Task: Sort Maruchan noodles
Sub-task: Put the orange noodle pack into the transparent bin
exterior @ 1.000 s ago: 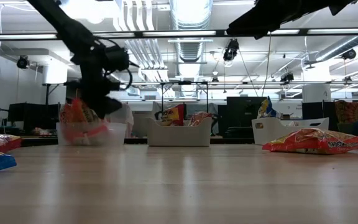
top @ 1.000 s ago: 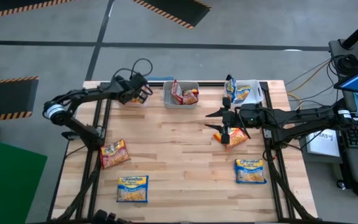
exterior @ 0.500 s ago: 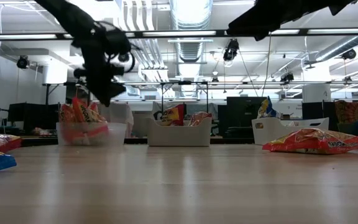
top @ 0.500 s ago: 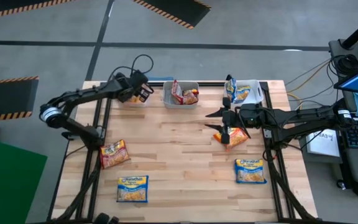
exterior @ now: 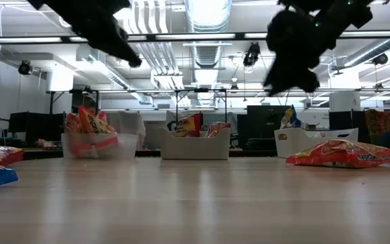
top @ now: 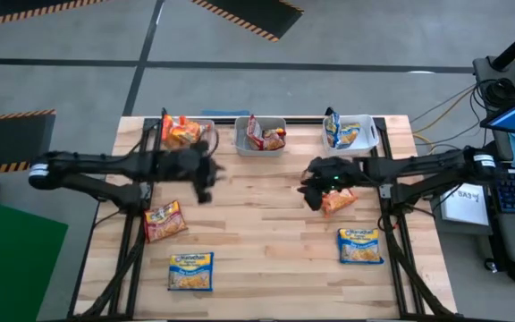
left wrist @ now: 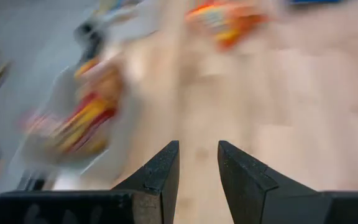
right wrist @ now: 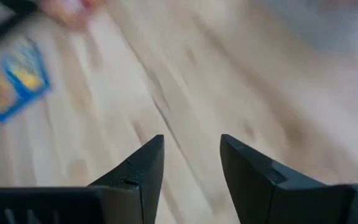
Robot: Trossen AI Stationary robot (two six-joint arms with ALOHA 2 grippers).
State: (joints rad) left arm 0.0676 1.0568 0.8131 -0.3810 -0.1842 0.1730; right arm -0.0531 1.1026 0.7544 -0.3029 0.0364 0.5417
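Above the table (top: 266, 224), both tools empty

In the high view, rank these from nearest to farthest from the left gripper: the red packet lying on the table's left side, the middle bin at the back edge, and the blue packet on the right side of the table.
From the left gripper:
1. Middle bin, back edge, to the gripper's right. It is somewhat nearer than the red packet.
2. Red packet, at the left, just toward the front edge.
3. Blue packet, far right, near the front, plainly farthest.

Table (top: 266, 233) pale planked wood, matt; noodle packets (top: 190, 271) glossy crinkly plastic.
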